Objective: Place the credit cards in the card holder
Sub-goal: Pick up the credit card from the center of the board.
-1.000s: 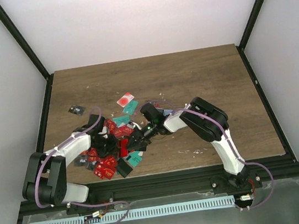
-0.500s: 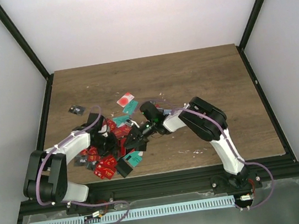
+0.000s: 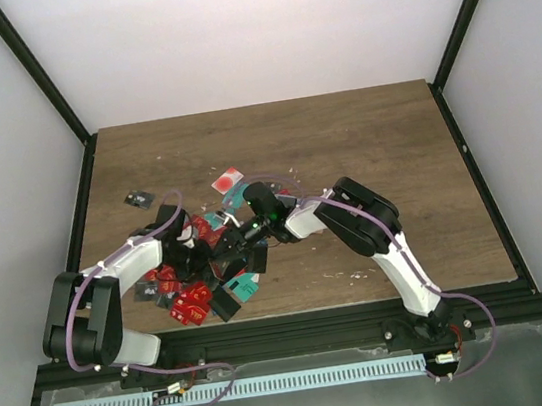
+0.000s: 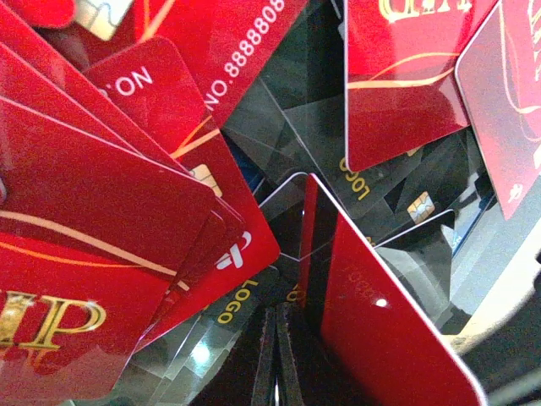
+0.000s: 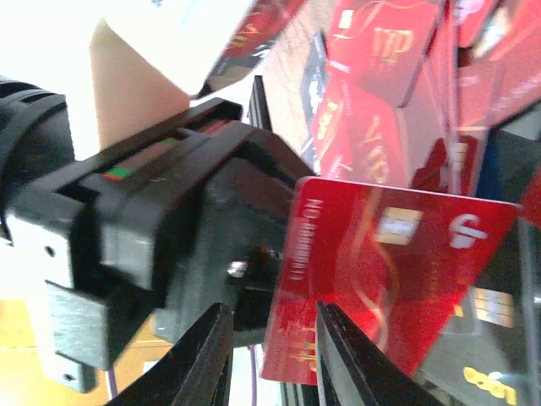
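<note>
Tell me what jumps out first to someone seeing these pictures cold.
The heap of credit cards, mostly red, spread over the near left of the wooden table, with both arms bent into it. In the right wrist view, the right gripper is part open around one red card's edge, beside the other arm's black body. A white card with a red spot lies apart, farther back.

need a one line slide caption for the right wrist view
Right gripper part open around a red credit card's edge, close to the left arm's black gripper body, above more scattered red cards.
</note>
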`<state>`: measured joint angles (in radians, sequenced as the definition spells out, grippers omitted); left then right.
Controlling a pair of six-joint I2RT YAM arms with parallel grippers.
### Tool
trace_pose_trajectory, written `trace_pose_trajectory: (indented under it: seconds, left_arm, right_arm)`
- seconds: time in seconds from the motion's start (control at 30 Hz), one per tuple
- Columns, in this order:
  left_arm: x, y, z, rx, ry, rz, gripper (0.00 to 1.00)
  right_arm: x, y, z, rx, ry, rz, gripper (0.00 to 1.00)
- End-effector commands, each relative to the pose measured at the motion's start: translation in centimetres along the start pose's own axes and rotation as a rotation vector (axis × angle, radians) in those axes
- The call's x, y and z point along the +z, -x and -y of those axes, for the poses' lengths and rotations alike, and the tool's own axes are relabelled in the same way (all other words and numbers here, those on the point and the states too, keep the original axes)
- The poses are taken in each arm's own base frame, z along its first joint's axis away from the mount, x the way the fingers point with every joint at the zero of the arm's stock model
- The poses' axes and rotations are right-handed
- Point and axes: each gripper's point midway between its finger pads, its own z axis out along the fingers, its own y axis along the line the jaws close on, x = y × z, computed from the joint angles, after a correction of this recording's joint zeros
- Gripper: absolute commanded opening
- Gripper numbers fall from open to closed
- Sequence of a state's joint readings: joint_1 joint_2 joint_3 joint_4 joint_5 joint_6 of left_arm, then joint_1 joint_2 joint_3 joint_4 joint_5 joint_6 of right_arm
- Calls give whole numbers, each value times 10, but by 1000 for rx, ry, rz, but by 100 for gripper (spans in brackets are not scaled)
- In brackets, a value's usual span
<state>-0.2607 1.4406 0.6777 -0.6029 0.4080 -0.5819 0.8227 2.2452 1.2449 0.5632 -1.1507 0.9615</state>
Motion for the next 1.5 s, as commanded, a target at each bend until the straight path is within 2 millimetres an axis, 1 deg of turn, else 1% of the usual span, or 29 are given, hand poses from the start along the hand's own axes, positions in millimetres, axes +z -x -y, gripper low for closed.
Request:
trace_pose_trajectory:
  seconds: [0.0,0.13,0.17,0.37,0.5,0.6,0.67,0.73,0.83,0.87,0.97,1.1,1.3,1.47]
  left_arm:
    - [1,-4,-11,0,27,-16,4]
    - [1,-3,-10,1,22,-19,7]
    - [1,-3,-10,-1,25,-19,7]
    - [-11,-1,-11,2,49,17,10]
    - [-10,-2,-12,3,54,10,9]
    - [-16,1,-9,8,53,24,9]
    - [-22,4,-6,11,55,41,9]
    - [-26,6,-8,4,75,56,9]
    - [-28,8,-6,6,71,68,10]
    - [-26,9,-4,5,56,68,12]
    - [-21,10,5,11,-8,65,23]
    - [-19,11,11,8,-47,70,32]
    - [-19,12,19,-2,-116,90,35]
    - [-15,11,20,-5,-139,82,42]
  right_arm:
    - [5,7,9,-4,-21,13,29]
    - [3,4,25,18,-109,20,28]
    - [2,3,26,17,-121,21,27]
    - [-1,-3,41,47,-198,23,26]
    - [-5,-1,44,44,-261,32,27]
    - [-12,-1,47,49,-330,44,27]
    - [-13,-4,47,55,-338,46,26]
    - [-13,-7,49,68,-334,43,24]
    - [-12,-9,53,82,-326,34,24]
    - [-11,-10,54,86,-323,30,24]
    - [-9,-12,58,100,-312,23,23]
    - [-7,-14,62,109,-304,16,23]
    - [-4,-13,63,111,-288,8,22]
    - [-2,-11,59,109,-258,4,22]
